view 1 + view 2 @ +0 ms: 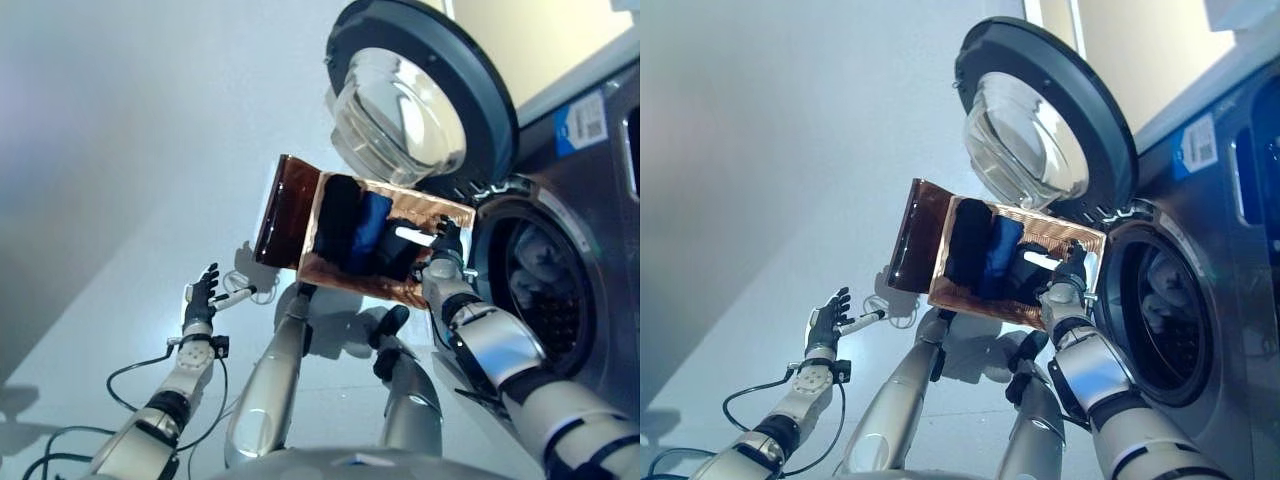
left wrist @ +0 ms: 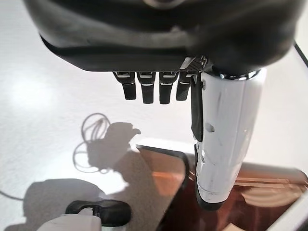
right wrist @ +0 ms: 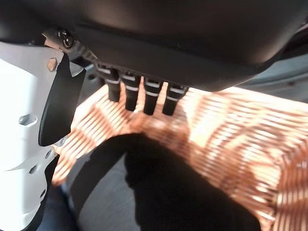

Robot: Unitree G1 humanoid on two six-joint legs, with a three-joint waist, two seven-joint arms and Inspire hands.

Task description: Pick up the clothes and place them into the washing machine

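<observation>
A pale floor [image 1: 120, 160] lies all around. The right robot hand [image 1: 446, 243] reaches into the brown basket [image 1: 300, 265], its fingers straight above dark and blue clothes [image 1: 360, 232]. At its 3 o'clock gapes the washing machine [image 1: 560, 290], door [image 1: 420, 90] open, blue label unreadable. The left robot hand [image 1: 203, 293], fingers relaxed, holds nothing; its wrist view shows the basket's corner.

— Woven, opaque light-brown wicker on the basket [image 1: 300, 215], bright where light catches the wall. Soft, matt dark and blue cloth for the clothes [image 1: 360, 235] inside.

— Smooth grey metal-look casing on the washing machine [image 1: 600, 230]; thick, clear, shiny glass bowl in the door [image 1: 400, 110], dark matt plastic ring around. Pale, smooth, faintly glossy floor [image 1: 120, 150].
</observation>
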